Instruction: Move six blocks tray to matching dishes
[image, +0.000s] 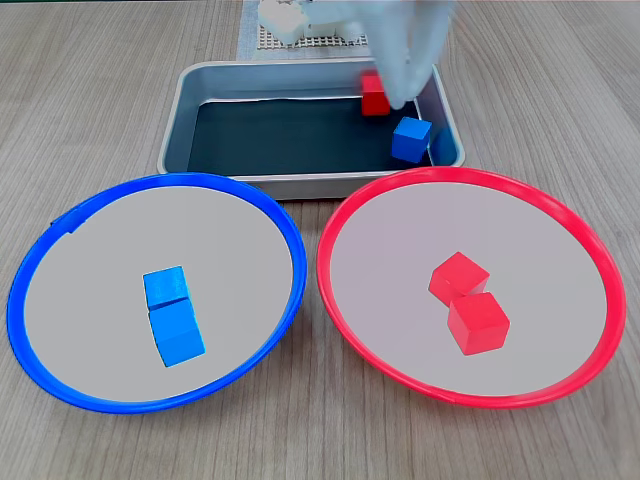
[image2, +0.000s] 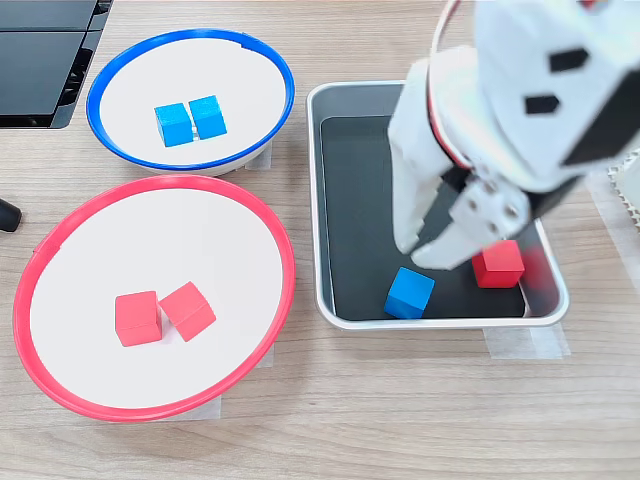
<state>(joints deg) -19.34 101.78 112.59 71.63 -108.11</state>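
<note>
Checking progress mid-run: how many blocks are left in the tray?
2: a blue block and a red block, both at one end of the tray. The arm covers part of the floor, so another could be hidden.

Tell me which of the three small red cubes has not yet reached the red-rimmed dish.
The small red cube in the silver metal tray, beside the small blue cube. The other two red cubes already lie in the round red-rimmed dish.

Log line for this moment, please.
hand: open over tray | in tray: red block, blue block | dishes: two each
</note>
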